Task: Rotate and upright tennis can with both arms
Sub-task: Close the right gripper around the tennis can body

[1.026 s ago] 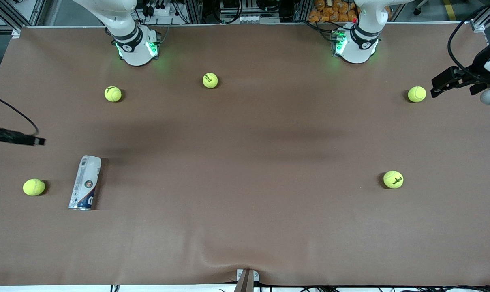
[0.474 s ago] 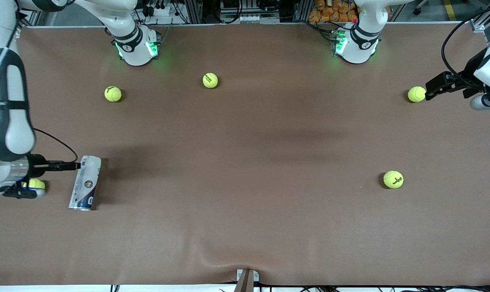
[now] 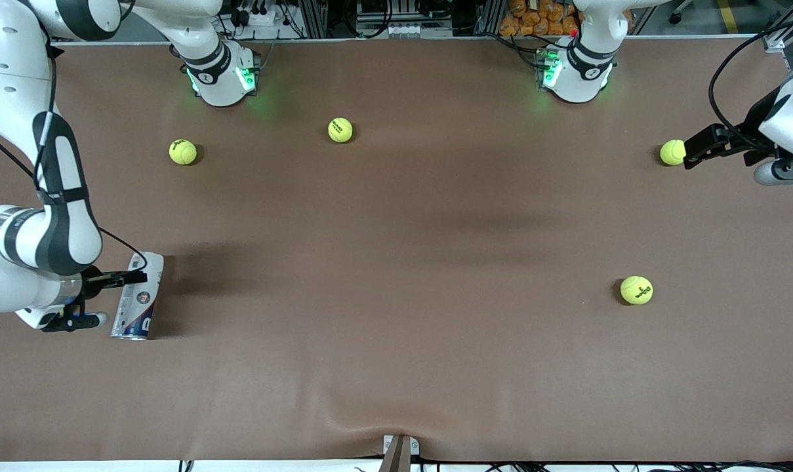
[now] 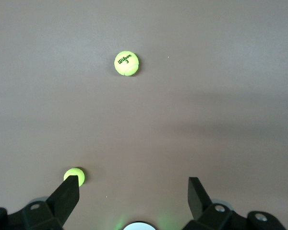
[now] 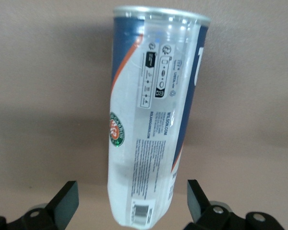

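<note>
Tennis can (image 3: 138, 297): lies on its side on the brown bench (image 3: 396, 341), toward the right arm's end, nearer the front camera than most of the balls

Long axis: runs mostly toward and away from the front camera, with a slight slant; the silver metal rim (image 3: 129, 336) is the end nearer that camera, and the pale clear end points toward the robots' bases

Right gripper (image 3: 132, 278): low over the pale end of the can, fingers spread wide, one on each side of the body, nothing clamped; the right wrist view shows the can (image 5: 153, 120) running lengthwise between the two fingertips

Left gripper (image 3: 688, 157): spread wide and holding nothing, over the left arm's end of the bench, high above the tennis balls (image 3: 671, 152); this arm appears to be waiting

How the can will handle: probably light and empty, thin clear plastic that gives under a hard squeeze, glossy label likely to slip, and round enough to roll away if nudged sideways

Where to take hold: across the body near the pale end, squeezing gently; the metal rim looks like the stiffest part and a good pivot as the can is tipped up

Other things: tennis balls scattered well apart, one (image 3: 340, 130) close to the bases and another (image 3: 636, 290) toward the left arm's end
</note>
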Motion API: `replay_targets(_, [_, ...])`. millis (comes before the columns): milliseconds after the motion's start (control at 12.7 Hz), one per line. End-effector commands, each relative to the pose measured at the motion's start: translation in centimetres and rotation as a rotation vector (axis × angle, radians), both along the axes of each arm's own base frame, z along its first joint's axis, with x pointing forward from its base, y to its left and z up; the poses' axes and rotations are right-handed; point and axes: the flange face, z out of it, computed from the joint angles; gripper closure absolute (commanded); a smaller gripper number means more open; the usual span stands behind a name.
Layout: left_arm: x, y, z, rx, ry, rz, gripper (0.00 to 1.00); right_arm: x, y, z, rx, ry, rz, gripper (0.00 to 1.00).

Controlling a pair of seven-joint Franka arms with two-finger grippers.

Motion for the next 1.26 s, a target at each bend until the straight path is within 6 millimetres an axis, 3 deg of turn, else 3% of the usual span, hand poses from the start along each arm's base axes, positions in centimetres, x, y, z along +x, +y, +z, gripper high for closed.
replay_targets(0, [-0.7,-0.1,0.4,-0.002,-0.020,0.017,0.00,-0.7,-0.3,-1.6,0.000,0.019,0.020,0.00])
replay_targets(395, [-0.7,-0.2,-0.4,-0.003,-0.004,0.012,0.00,0.0,-0.3,-4.1,-0.006,-0.028,0.046,0.00])
replay_targets(868, [-1.3,-0.3,0.3,-0.001,-0.009,-0.010,0.00,0.2,-0.8,-5.4,0.007,-0.060,0.119,0.00])
replay_targets(1184, [-1.3,-0.2,0.1,-0.003,-0.005,-0.007,0.00,0.2,-1.1,-5.5,0.010,-0.061,0.111,0.14])
